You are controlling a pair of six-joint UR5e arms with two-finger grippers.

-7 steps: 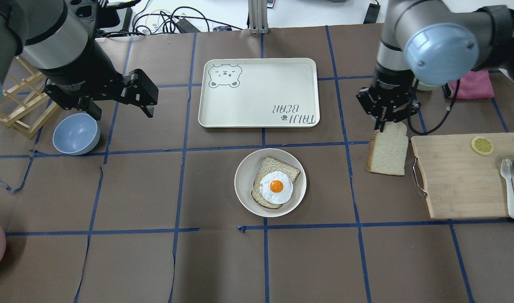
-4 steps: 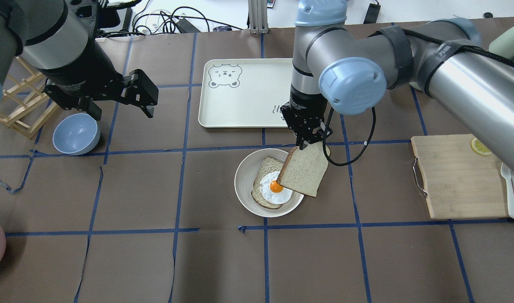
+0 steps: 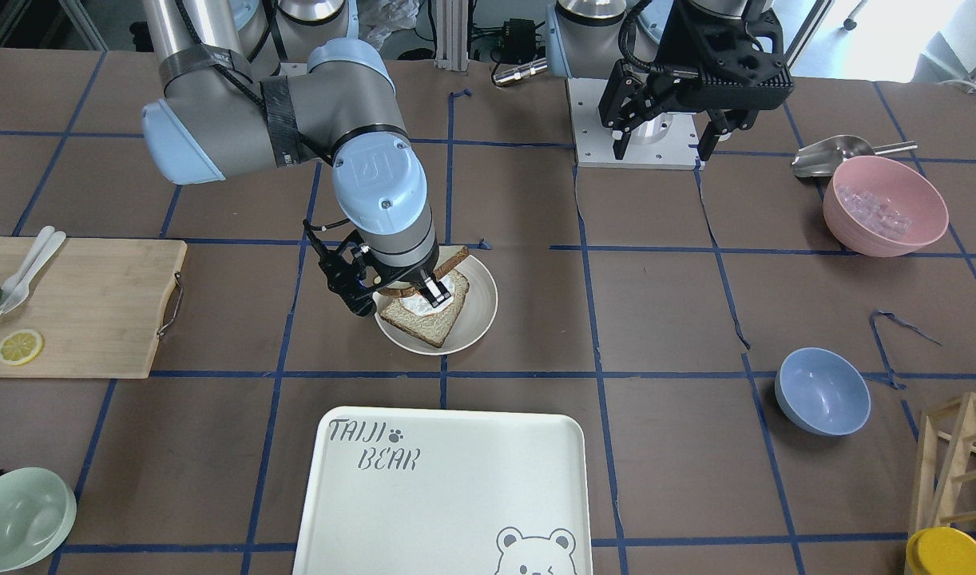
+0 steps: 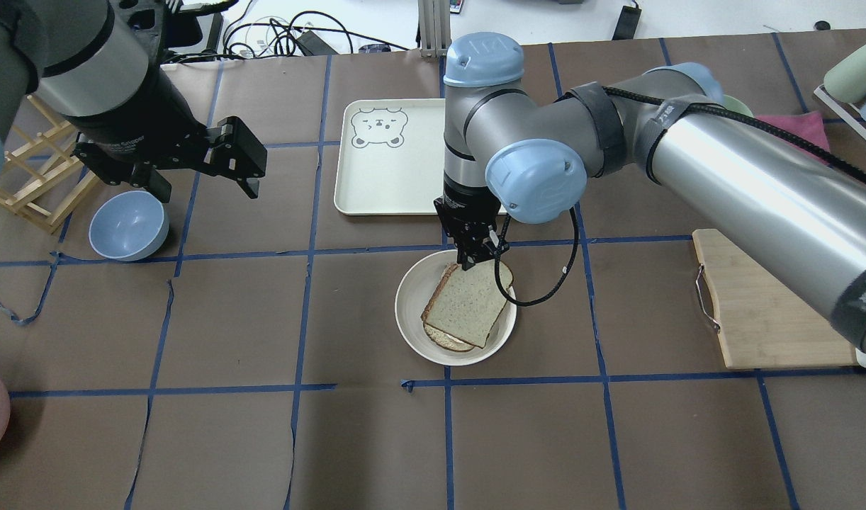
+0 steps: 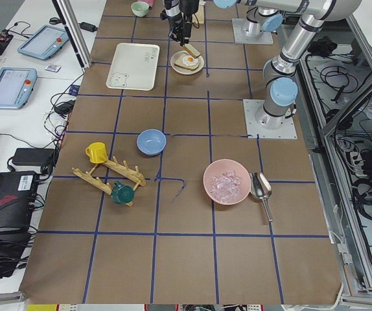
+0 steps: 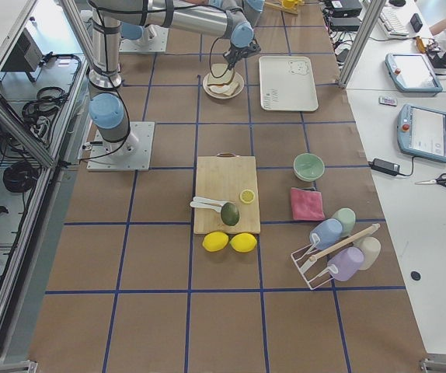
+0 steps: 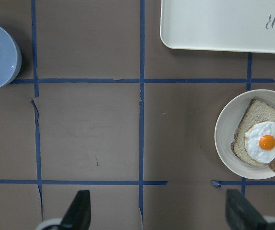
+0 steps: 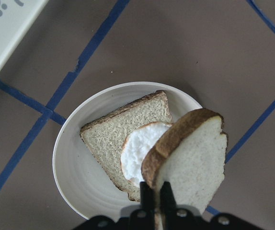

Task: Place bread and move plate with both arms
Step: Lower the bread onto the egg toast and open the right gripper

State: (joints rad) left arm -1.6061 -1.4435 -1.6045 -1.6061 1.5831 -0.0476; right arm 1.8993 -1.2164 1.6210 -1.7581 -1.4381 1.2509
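My right gripper (image 4: 473, 261) is shut on the crust edge of the plain bread slice (image 4: 468, 306). It holds the slice tilted low over the round cream plate (image 4: 409, 320). The egg-topped slice (image 8: 128, 129) lies in the plate, mostly covered from above. In the right wrist view the bread (image 8: 192, 160) hangs from the fingers (image 8: 149, 194) over the egg, and I cannot tell if they touch. My left gripper (image 4: 236, 157) is open and empty, hovering well to the plate's left. It also shows in the left wrist view (image 7: 159, 215), with the plate (image 7: 223, 139) at the right edge.
The white bear-print tray (image 4: 390, 163) lies just beyond the plate. A blue bowl (image 4: 128, 225) and a wooden rack (image 4: 36, 177) are under the left arm. A wooden cutting board (image 4: 773, 304) lies at the right. A pink bowl (image 3: 885, 206) stands near the left arm's base.
My right arm carried the bread leftward from beside the cutting board to over the plate and lowered it, tilting it flatter over the egg slice. The left arm has not moved.
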